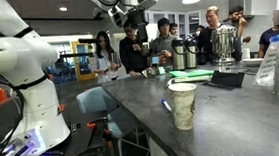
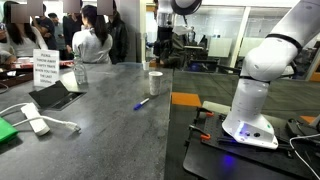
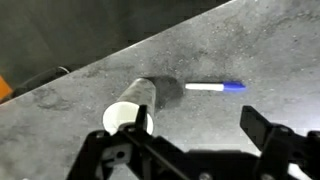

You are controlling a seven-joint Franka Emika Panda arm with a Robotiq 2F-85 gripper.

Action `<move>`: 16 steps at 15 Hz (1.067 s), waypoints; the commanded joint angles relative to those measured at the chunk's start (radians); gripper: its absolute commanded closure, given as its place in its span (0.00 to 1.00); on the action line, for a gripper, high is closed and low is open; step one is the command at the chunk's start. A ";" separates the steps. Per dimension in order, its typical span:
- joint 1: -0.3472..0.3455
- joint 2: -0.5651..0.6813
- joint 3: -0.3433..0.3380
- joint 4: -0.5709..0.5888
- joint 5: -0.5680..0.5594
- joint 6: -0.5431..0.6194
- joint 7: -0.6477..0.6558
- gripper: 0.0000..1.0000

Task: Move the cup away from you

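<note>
The cup [image 1: 183, 105] is a tall beige paper cup with a white rim. It stands upright on the grey counter [image 1: 233, 121] near the counter's edge, and shows in both exterior views [image 2: 155, 84]. My gripper [image 1: 131, 15] hangs high above the counter, well above the cup [image 2: 163, 45]. In the wrist view the gripper [image 3: 190, 135] is open and empty. The cup [image 3: 132, 103] lies by its left finger, far below. A blue and white pen [image 3: 213, 87] lies on the counter beside the cup.
Steel coffee urns [image 1: 222, 43] stand at the counter's far end, near several people. On the counter are a clear plastic bottle, a dark tablet [image 2: 55, 95], a printed sign [image 2: 45, 68] and a white cable [image 2: 35, 123]. The robot base [image 2: 250, 120] stands beside the counter.
</note>
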 commanded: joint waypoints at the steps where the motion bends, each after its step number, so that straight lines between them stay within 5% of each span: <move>1: -0.003 0.149 -0.040 0.050 -0.019 0.094 0.016 0.00; 12: -0.005 0.490 -0.161 0.222 0.015 0.123 -0.061 0.00; 13: -0.005 0.508 -0.163 0.235 0.022 0.126 -0.073 0.03; 16: -0.005 0.547 -0.166 0.270 0.038 0.116 -0.096 0.32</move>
